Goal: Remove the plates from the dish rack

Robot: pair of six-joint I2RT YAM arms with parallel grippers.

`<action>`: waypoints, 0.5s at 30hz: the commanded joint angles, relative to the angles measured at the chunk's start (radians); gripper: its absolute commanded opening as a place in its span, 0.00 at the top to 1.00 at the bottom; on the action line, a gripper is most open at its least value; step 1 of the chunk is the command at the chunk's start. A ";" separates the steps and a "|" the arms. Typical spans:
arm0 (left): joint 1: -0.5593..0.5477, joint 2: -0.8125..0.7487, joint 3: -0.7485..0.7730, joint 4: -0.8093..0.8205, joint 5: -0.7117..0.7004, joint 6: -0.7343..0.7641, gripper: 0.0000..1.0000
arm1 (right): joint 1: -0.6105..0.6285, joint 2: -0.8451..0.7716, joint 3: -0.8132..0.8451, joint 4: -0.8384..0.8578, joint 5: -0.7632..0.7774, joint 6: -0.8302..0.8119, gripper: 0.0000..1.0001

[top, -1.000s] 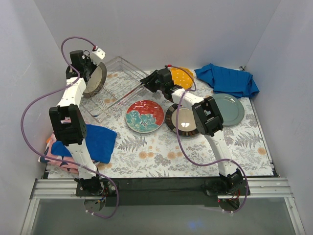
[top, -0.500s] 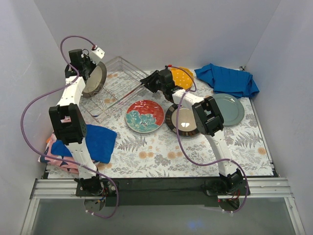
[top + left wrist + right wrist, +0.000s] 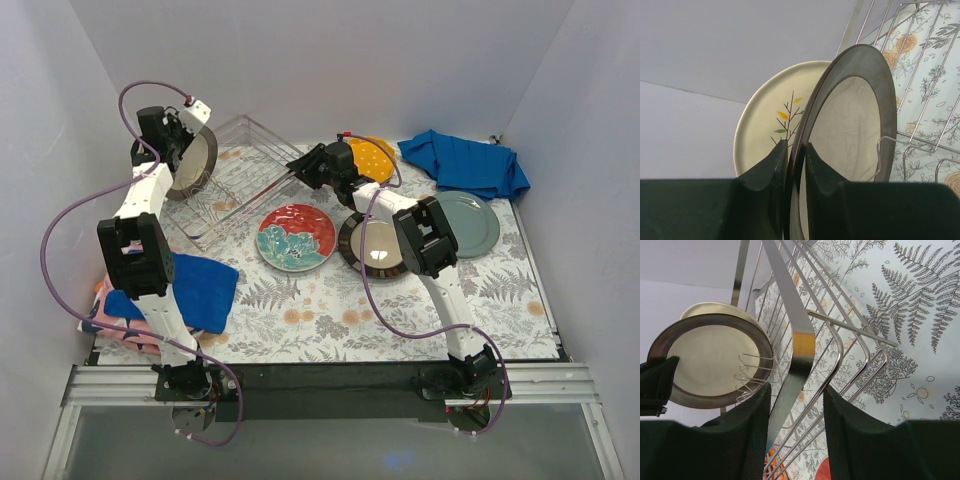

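The silver wire dish rack [image 3: 250,175] stands at the back left. At its left end my left gripper [image 3: 183,148] is shut on the rim of a dark-rimmed plate [image 3: 193,165] standing on edge. In the left wrist view both fingers pinch that plate [image 3: 850,115], with a cream sprig plate [image 3: 765,115] right behind it. My right gripper [image 3: 300,166] is closed on the rack's right corner; its jaws straddle the flat corner bar [image 3: 800,340] and wires. Plates lying on the table: teal-red floral [image 3: 296,237], dark-rimmed glossy [image 3: 375,245], orange dotted [image 3: 372,155], grey-teal [image 3: 467,222].
A crumpled blue cloth [image 3: 468,165] lies at the back right. Another blue cloth [image 3: 200,288] sits at the front left over a pink item [image 3: 108,318]. White walls close in the left, back and right sides.
My left gripper has shifted slightly with the dark-rimmed plate. The right arm and the rack have stayed put.
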 commanded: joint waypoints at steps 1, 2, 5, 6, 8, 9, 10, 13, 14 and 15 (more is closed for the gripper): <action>0.061 0.037 0.143 0.239 -0.139 0.047 1.00 | -0.029 0.020 -0.037 -0.048 0.001 -0.170 0.99; 0.056 0.050 0.180 0.213 -0.133 0.032 1.00 | -0.029 0.019 -0.037 -0.047 -0.001 -0.173 0.99; 0.047 0.059 0.182 0.207 -0.160 0.032 1.00 | -0.034 0.023 -0.030 -0.042 -0.004 -0.175 0.99; 0.048 0.056 0.177 0.207 -0.171 0.030 1.00 | -0.036 0.026 -0.030 -0.042 -0.007 -0.175 0.99; 0.053 0.051 0.159 0.229 -0.209 0.036 1.00 | -0.036 0.025 -0.028 -0.042 -0.005 -0.170 0.99; 0.059 0.048 0.148 0.231 -0.206 0.035 1.00 | -0.036 0.026 -0.027 -0.042 -0.007 -0.173 0.99; 0.059 0.039 0.137 0.231 -0.199 0.035 1.00 | -0.036 0.028 -0.023 -0.042 -0.014 -0.182 0.99; 0.064 0.004 0.094 0.242 -0.203 -0.014 1.00 | -0.036 0.032 -0.025 -0.039 -0.019 -0.187 0.99; 0.071 -0.002 0.084 0.250 -0.183 -0.029 1.00 | -0.036 0.035 -0.023 -0.037 -0.024 -0.187 0.99; 0.081 -0.007 0.074 0.254 -0.173 -0.040 1.00 | -0.034 0.045 -0.017 -0.031 -0.031 -0.187 0.99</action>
